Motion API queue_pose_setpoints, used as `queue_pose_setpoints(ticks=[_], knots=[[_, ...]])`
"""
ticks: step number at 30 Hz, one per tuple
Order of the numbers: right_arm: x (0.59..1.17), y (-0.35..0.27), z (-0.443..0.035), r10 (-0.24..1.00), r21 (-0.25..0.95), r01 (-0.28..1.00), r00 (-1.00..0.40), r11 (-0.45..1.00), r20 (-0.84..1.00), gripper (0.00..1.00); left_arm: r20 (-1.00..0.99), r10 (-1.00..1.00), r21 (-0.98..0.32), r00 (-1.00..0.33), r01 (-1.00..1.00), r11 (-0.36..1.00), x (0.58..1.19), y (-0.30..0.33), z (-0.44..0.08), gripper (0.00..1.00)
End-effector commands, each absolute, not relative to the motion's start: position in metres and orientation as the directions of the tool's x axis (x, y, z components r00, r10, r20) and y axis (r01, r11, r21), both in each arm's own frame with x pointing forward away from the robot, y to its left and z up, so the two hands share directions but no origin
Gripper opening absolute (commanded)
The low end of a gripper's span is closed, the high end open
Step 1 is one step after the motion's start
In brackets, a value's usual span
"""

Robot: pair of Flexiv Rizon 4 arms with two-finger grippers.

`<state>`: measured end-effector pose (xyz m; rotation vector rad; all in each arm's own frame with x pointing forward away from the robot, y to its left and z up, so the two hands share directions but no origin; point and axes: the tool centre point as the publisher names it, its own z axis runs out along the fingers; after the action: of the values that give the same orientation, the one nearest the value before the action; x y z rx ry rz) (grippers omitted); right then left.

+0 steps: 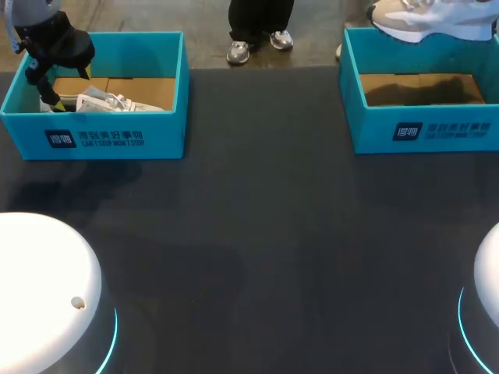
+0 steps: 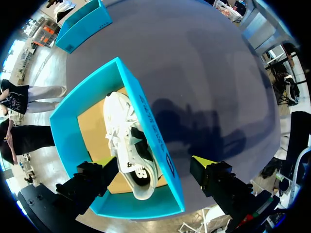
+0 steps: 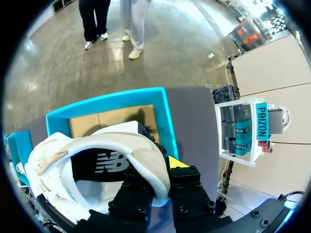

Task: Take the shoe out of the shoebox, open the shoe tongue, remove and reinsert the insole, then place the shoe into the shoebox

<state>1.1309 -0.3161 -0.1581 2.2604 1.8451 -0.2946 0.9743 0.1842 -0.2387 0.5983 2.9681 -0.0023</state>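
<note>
Above the right shoebox, the right end effector grips the white shoe by its collar; I'd keep it level. The left end effector hangs spread over another shoe.

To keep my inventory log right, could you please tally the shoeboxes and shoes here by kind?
Shoeboxes: 2, the left shoebox and the right shoebox.
Shoes: 2, the boxed shoe in the left one and the lifted shoe above the right one.
Total: 4.
</note>
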Motion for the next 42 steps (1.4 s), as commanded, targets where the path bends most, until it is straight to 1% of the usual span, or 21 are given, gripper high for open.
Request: queue_pose_setpoints(ticks=[1, 13, 23, 33, 42], knots=[[1.099, -0.297, -0.155, 0.936, 0.089, 0.981, 0.193, -0.174, -0.293, 0.0, -0.114, 0.386, 0.023, -0.915, 0.386, 0.922, 0.973, 0.184, -0.239, 1.0], [1.055, -0.24, -0.153, 0.933, 0.065, 0.986, 0.169, -0.157, -0.317, 0.0, -0.114, 0.386, 0.023, -0.915, 0.386, 0.922, 0.973, 0.184, -0.239, 1.0], [1.018, -0.193, -0.145, 0.931, 0.093, 0.984, 0.173, -0.151, -0.321, 0.0, -0.114, 0.386, 0.023, -0.915, 0.386, 0.922, 0.973, 0.184, -0.239, 1.0], [0.969, -0.137, -0.128, 0.915, 0.127, 0.98, 0.189, -0.153, -0.357, 0.0, -0.114, 0.386, 0.023, -0.915, 0.386, 0.922, 0.973, 0.184, -0.239, 1.0], [0.918, -0.093, -0.124, 0.922, 0.131, 0.98, 0.188, -0.152, -0.338, 0.0, -0.114, 0.386, 0.023, -0.915, 0.386, 0.922, 0.973, 0.184, -0.239, 1.0]])
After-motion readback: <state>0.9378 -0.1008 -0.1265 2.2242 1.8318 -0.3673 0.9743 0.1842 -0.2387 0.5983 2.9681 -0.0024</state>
